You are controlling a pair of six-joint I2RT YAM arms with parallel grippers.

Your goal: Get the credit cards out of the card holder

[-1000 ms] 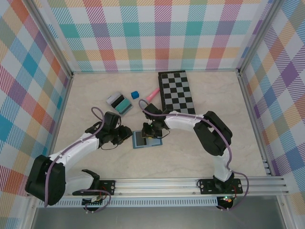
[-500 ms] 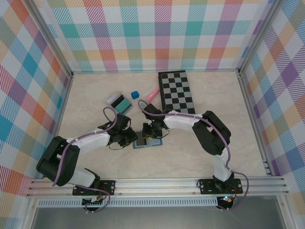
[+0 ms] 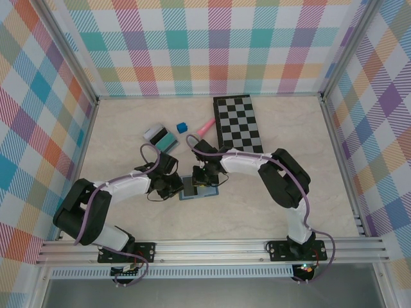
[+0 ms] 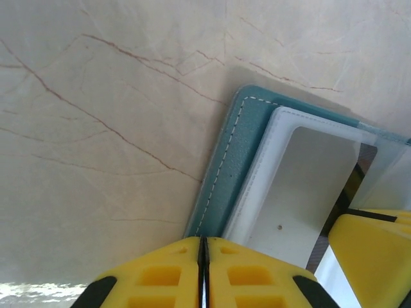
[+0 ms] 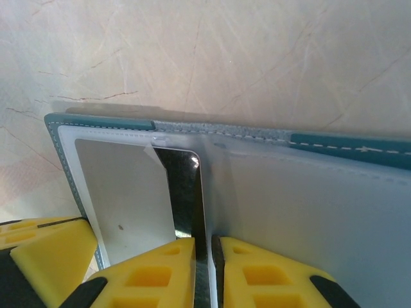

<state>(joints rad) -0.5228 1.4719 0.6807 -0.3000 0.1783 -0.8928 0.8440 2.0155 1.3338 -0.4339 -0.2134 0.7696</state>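
Behind card holder (image 3: 202, 194): chessboard (image 3: 238, 123), blue cube (image 3: 182, 126), pink object (image 3: 205, 126); well apart.

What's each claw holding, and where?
Right claw pinches the dark card by its exposed edge at the card holder fold. Left claw is shut at its outer edge; hold cannot be told.

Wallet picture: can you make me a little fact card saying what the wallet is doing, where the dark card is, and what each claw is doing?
Wallet: lying open on the table, clear pockets facing up
Dark card: showing beside the wallet's fold
Right gripper: pinched almost shut, seemingly on the dark card
Left gripper: shut, at the wallet's outer edge; a grip on it cannot be told
Farther back: chessboard, blue block, pink thing
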